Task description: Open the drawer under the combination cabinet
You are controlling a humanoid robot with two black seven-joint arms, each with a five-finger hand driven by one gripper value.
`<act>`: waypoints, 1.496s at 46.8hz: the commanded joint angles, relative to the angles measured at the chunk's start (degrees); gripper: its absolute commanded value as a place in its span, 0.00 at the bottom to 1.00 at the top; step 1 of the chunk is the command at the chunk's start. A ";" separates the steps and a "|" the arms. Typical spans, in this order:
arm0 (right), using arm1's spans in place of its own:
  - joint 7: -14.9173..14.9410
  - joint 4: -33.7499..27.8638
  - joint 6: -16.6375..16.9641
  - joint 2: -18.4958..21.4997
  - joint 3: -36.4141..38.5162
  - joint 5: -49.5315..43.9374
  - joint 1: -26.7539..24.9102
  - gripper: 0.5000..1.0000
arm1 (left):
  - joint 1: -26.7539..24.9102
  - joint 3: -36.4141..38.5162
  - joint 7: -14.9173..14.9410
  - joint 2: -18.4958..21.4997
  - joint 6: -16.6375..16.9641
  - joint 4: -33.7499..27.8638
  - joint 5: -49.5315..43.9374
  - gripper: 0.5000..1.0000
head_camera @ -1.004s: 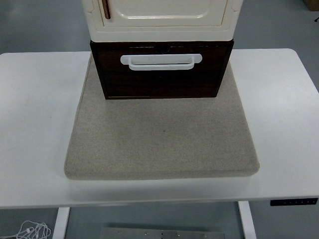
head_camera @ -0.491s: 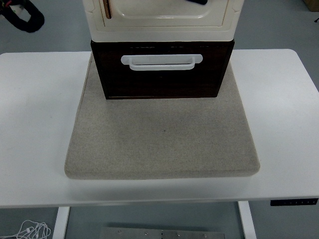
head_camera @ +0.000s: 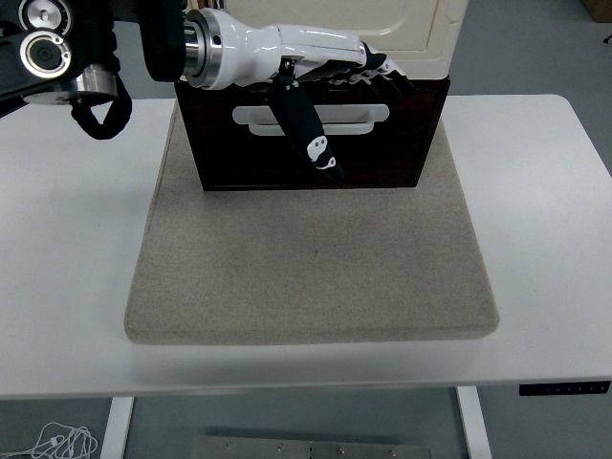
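— Reaching in from the left edge, that's the left hand (head_camera: pixel 316 72) — white palm, black fingers (head_camera: pixel 308 134), stretched out flat across the front of the cabinet.

— Is it holding anything?

— No. The fingers are spread and extended, gripping nothing. The thumb hangs down over the drawer (head_camera: pixel 311 134) and crosses the white handle (head_camera: pixel 354 117) without wrapping around it, while the other fingers lie along the drawer's top edge, pointing right.

— And the drawer itself?

— Dark brown, at the bottom of the cream cabinet (head_camera: pixel 421 29), which sits right on top of it. The drawer front looks flush with the cabinet above, so closed as far as I can tell. The handle is a wide white bar across the upper part of the front.

— What's it standing on?

— A grey felt mat (head_camera: pixel 311 273), with the cabinet at the mat's far end. The mat lies in the middle of the white worktop (head_camera: pixel 67 239).

— Anything else around?

— The left arm's black and metal wrist joints (head_camera: pixel 67 53) fill the top left corner, above the worktop. Down on the floor at the bottom left there's a bit of white cable (head_camera: pixel 62 445), and a control strip (head_camera: pixel 564 387) on the worktop's near edge at the right.
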 commanded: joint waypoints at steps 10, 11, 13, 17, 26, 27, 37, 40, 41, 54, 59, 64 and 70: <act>0.00 0.02 -0.05 0.00 0.00 0.00 0.00 0.85 | -0.69 -0.05 8.43 0.10 -3.43 0.08 0.56 1.00; 0.00 0.02 0.04 0.00 0.00 0.00 0.00 0.85 | -0.60 -0.05 8.43 0.10 -3.43 0.08 0.55 1.00; 0.00 0.02 0.04 0.00 0.00 0.00 0.00 0.85 | -0.43 -0.05 8.43 0.01 -3.34 0.08 0.64 1.00; 0.00 0.02 -0.05 0.00 0.00 0.00 0.00 0.85 | -0.51 -0.05 8.43 -0.34 -3.17 0.26 0.55 1.00; 0.00 0.02 0.04 0.00 0.00 0.00 0.00 0.85 | -0.51 -0.05 8.43 -2.89 -3.17 0.96 0.55 1.00; 0.00 -0.07 0.04 0.00 0.00 0.00 0.00 0.86 | -0.51 -0.05 8.43 -2.89 -3.08 1.05 0.64 1.00; 0.00 -0.07 -0.05 0.00 0.00 0.00 0.00 0.86 | 0.63 0.47 8.43 -4.29 -1.15 2.89 0.91 1.00; 0.00 0.02 -0.05 0.00 0.00 0.00 0.00 0.86 | 0.89 1.17 8.43 -4.91 0.78 2.98 1.25 1.00; 0.00 0.02 0.04 0.00 0.00 0.00 0.00 0.85 | 0.89 1.26 8.43 -5.00 1.48 2.98 1.43 1.00; 0.00 0.02 0.04 0.00 0.00 0.00 0.00 0.85 | 3.26 3.81 8.43 -7.37 7.03 3.42 4.33 1.00; 0.00 0.02 -0.05 0.00 0.00 0.00 0.00 0.85 | 3.62 3.99 8.43 -7.37 7.12 4.47 4.33 1.00; 0.00 0.02 0.04 0.00 0.00 0.00 0.00 0.86 | 3.62 4.16 8.43 -7.37 7.29 5.88 4.42 1.00; 0.00 0.02 -0.05 0.00 0.00 0.00 0.00 0.85 | 3.62 4.16 8.43 -7.37 7.29 7.11 4.42 1.00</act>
